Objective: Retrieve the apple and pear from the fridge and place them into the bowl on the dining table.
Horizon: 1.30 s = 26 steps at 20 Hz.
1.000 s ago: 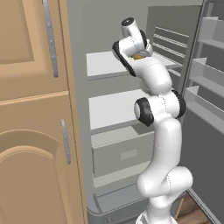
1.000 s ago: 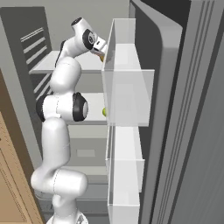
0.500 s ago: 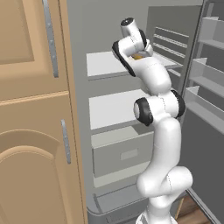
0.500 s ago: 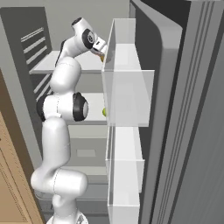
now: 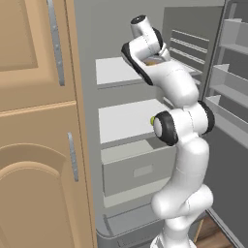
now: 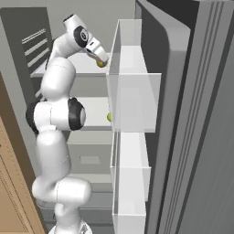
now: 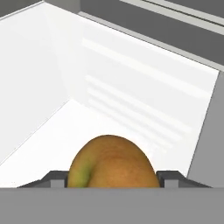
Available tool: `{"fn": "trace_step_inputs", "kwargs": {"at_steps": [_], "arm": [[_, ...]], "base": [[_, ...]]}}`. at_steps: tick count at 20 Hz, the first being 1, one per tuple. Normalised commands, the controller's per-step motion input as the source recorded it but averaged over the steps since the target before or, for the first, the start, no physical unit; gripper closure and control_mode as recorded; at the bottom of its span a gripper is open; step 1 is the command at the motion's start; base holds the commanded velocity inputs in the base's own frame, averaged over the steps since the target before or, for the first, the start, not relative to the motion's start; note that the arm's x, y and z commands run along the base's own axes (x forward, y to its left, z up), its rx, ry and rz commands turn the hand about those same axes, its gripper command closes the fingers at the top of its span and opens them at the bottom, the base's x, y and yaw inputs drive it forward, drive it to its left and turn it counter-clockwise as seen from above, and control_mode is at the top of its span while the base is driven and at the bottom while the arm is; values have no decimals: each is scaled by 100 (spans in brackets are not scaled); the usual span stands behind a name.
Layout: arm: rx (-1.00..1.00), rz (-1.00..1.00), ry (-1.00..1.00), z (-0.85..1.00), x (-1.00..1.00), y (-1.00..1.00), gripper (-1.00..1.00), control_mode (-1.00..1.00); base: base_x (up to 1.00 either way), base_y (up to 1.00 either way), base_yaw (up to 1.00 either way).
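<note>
Three views into the open fridge (image 5: 145, 121)
The left base view looks forward from behind the arm, beside a wooden cabinet (image 5: 38, 145); the right base view faces the same shelves (image 6: 93, 112) past the door racks (image 6: 132, 105); the hand view sits very close over the upper shelf (image 7: 65, 127)
</note>
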Motion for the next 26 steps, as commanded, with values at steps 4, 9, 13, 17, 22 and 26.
{"fn": "trace_step_inputs", "kwargs": {"at_steps": [4, 9, 13, 17, 22, 26], "arm": [[2, 0, -7, -15, -100, 50, 100, -100], [8, 0, -6, -23, -100, 31, 100, -100], [12, 0, -7, -6, -100, 2, 100, -100], [16, 1, -13, 0, -100, -30, 100, -100], [20, 13, -14, 0, -100, -44, 100, -100], [14, 24, -14, 0, -100, -23, 100, -100]], "base": [[0, 0, 0], [0, 0, 0], [0, 0, 0], [0, 0, 0], [0, 0, 0], [0, 0, 0]]}}
